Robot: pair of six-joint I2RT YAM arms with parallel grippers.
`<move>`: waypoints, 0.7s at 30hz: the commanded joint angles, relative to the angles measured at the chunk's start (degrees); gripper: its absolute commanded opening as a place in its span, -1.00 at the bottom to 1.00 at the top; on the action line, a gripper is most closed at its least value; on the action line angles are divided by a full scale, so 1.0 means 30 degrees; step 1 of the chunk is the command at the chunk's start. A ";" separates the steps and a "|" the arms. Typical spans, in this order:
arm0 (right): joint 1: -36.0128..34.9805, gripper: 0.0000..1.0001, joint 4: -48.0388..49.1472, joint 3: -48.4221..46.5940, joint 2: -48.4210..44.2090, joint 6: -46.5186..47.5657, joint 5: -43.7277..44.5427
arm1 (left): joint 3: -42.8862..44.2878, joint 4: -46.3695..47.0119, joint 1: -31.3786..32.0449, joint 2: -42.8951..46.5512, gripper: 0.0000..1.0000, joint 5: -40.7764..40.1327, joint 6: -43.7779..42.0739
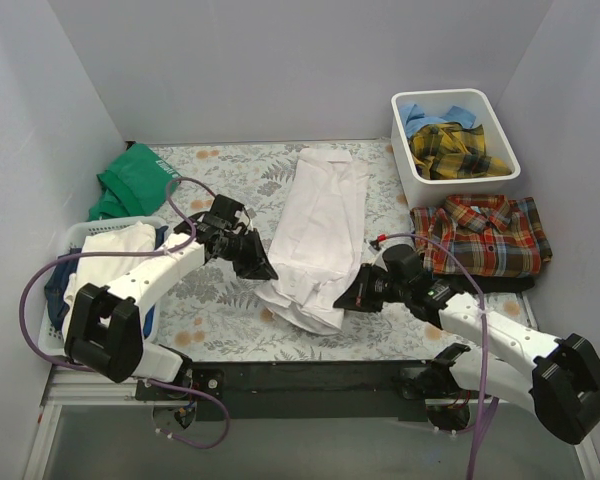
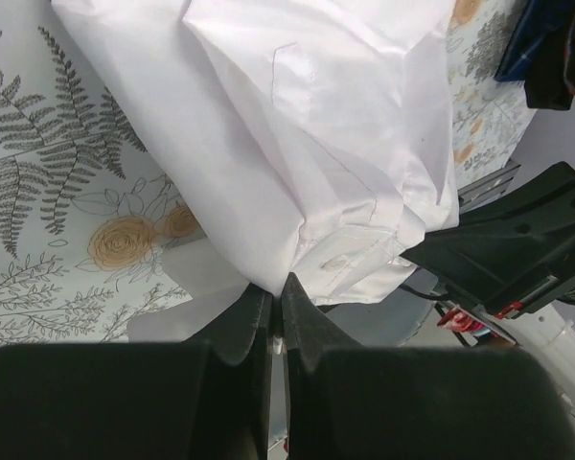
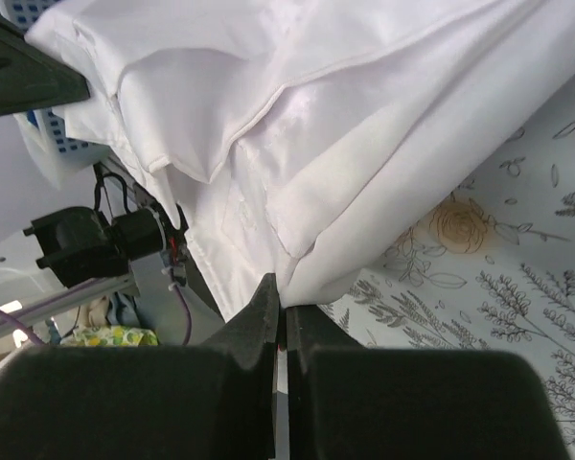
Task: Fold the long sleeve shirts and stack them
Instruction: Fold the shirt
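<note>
And here we have the white shirt (image 1: 320, 225), laid long down the middle of the overhead view, its lower end bunched and raised a little off the floral-covered bench (image 1: 220, 310). We see the left jaws clenched on that lower edge from the left of the frame, and the right jaws clamped on it from the right. In both wrist views the cloth runs straight into the closed tips. Over at the right of the frame the red plaid shirt (image 1: 485, 235) lies folded flat. Above it, the white bin (image 1: 400, 150) holds the yellow plaid shirt (image 1: 455, 155) and the light blue shirt (image 1: 430, 112). We'd judge this white cloth light, limp and a touch slippery, so it will sag between the two grips and let its layers slide out of line. We reckon the hold belongs at the two outer corners of that lower edge, pinching through every layer, so the fold carries over square.
</note>
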State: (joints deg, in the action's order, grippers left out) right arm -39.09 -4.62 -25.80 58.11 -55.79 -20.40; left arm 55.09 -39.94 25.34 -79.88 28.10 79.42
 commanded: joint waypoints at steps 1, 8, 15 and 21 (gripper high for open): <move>0.1134 -0.97 -0.0363 -0.1680 0.0025 0.0725 0.0707 | 0.1322 -0.0133 0.0048 -0.0268 -1.00 -0.0752 0.0626; 0.3241 -0.97 -0.0334 -0.3555 0.1547 0.1838 0.0707 | 0.3109 0.0303 0.0048 -0.1467 -1.00 -0.1893 0.0977; 0.4943 -0.97 -0.0042 -0.5460 0.4183 0.2893 0.0532 | 0.6179 0.1537 0.0048 -0.4772 -1.00 -0.2628 0.1184; 0.6086 -0.97 0.0690 -0.7041 0.6849 0.3362 -0.0053 | 0.8674 0.1479 0.0048 -0.7736 -1.00 -0.2774 0.0337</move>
State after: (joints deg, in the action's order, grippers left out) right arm -22.79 -5.58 -42.35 74.87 -47.86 -19.46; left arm 76.20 -35.94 25.34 -99.77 21.17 82.24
